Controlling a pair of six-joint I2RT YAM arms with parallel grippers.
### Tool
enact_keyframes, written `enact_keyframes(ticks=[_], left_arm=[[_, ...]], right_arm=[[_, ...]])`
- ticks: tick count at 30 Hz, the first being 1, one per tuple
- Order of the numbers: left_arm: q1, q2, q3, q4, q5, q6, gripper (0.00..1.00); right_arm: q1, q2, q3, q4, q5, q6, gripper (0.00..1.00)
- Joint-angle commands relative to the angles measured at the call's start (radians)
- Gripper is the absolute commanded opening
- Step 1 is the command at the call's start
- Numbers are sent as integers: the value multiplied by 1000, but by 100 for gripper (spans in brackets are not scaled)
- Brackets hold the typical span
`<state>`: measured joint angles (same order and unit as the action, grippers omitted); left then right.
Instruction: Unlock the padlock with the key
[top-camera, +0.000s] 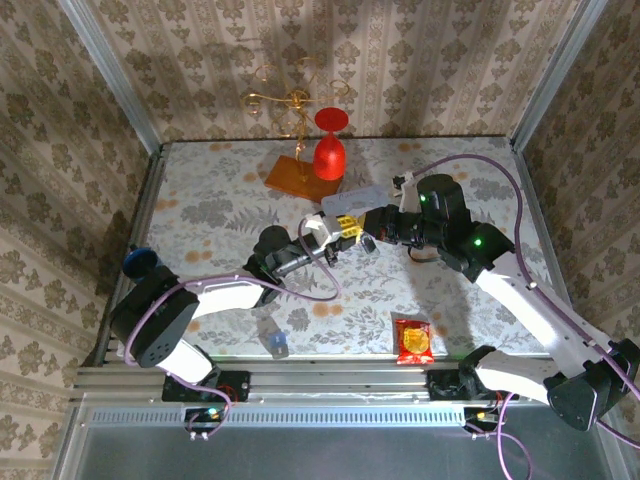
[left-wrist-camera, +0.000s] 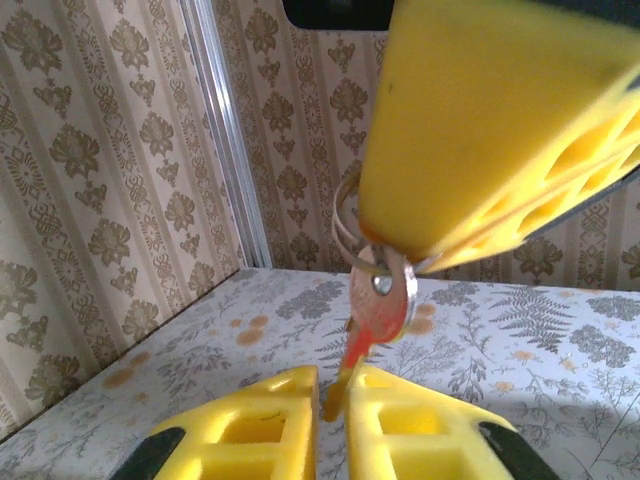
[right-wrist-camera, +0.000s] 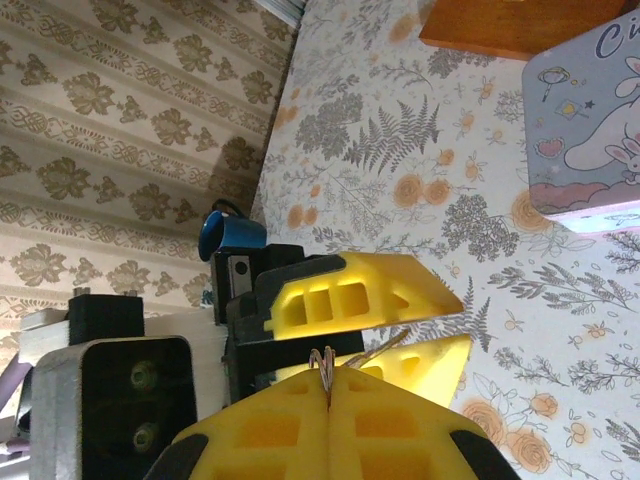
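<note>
Brassy flat key (left-wrist-camera: 380, 300) hangs near-vertical above the floral bench (left-wrist-camera: 520, 340), blade down between the left gripper's jaws, which are still closing. The right gripper (right-wrist-camera: 328, 390) has its jaws pinching the thin wire key ring (left-wrist-camera: 345, 225).

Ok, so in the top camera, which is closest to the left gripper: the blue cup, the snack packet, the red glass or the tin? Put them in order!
1. Tin, just behind the left gripper.
2. Red glass, farther back, near the wall.
3. Snack packet, at the near edge, to the right.
4. Blue cup, at the table's far left edge.
</note>
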<state>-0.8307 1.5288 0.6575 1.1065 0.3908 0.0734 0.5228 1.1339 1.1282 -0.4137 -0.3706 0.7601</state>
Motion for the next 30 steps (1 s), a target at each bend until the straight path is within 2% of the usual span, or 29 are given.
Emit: enact_keyframes(ticks=[1, 2, 8, 9, 13, 15, 18, 22, 30], left_arm=[[-5, -42, 2, 16, -9, -2, 5], [-5, -45, 1, 10, -10, -1, 0], [-1, -96, -12, -78, 8, 17, 0], [5, -117, -16, -118, 21, 25, 0], [72, -232, -11, -385, 135, 38, 0], [140, -302, 15, -582, 269, 46, 0], [224, -400, 57, -837, 414, 99, 0], [239, -465, 131, -1126, 438, 260, 0], [243, -375, 382, -1659, 507, 556, 0]], right_arm=[[7, -6, -10, 11, 19, 1, 0], [8, -7, -9, 10, 21, 0, 0], [6, -5, 11, -44, 50, -49, 0], [4, -6, 21, -65, 56, -79, 4], [2, -44, 69, -164, 74, -285, 37], [3, -89, 65, -181, 61, -406, 49], [5, -135, 64, -204, 25, -552, 60], [14, -113, 109, -236, -36, -657, 61], [75, 56, 326, -394, -48, -824, 52]])
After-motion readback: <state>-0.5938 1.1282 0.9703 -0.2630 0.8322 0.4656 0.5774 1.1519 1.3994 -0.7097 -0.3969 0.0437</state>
